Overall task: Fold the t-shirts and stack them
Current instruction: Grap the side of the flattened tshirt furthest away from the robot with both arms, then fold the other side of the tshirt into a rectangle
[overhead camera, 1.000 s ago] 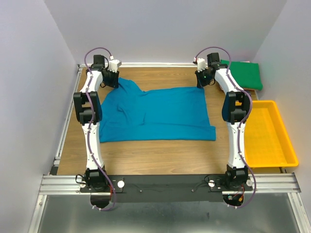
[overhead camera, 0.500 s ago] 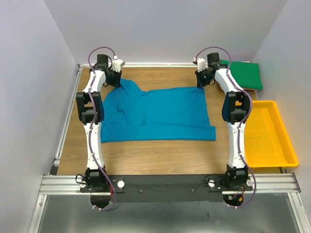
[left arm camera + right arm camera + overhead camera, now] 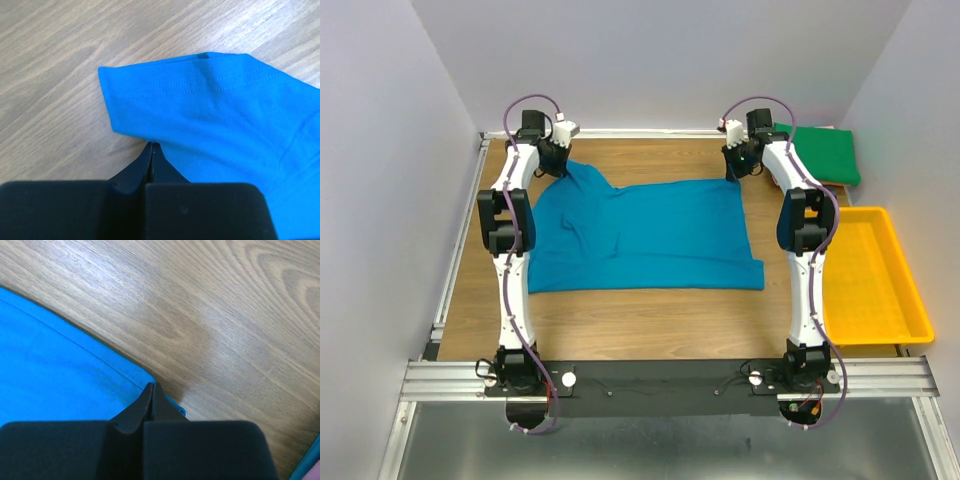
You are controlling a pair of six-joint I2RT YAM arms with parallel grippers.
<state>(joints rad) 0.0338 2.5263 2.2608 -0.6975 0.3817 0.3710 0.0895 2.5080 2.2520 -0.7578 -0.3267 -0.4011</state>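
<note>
The teal-blue t-shirt (image 3: 640,235) lies spread flat on the table (image 3: 650,320), left of the yellow tray (image 3: 910,310) and well apart from it. A folded dark green t-shirt (image 3: 825,152) sits just beyond the tray's far end.

The right gripper (image 3: 151,385) is pinched fully together on the shirt corner that lies nearest the tray's far end; cloth shows on both sides of its fingers. The left gripper (image 3: 152,145) is at the sleeve farthest from the tray, also pressed fully together. Its tips meet right at the sleeve's edge, and I cannot tell whether any cloth is caught between them.

That is the main risk. If the left grip has only the hem's edge or nothing, lifting would raise one corner alone, dragging the shirt askew and bunching it. A thin pinch could also slip out mid-fold.

The tray appears to hold nothing.
</note>
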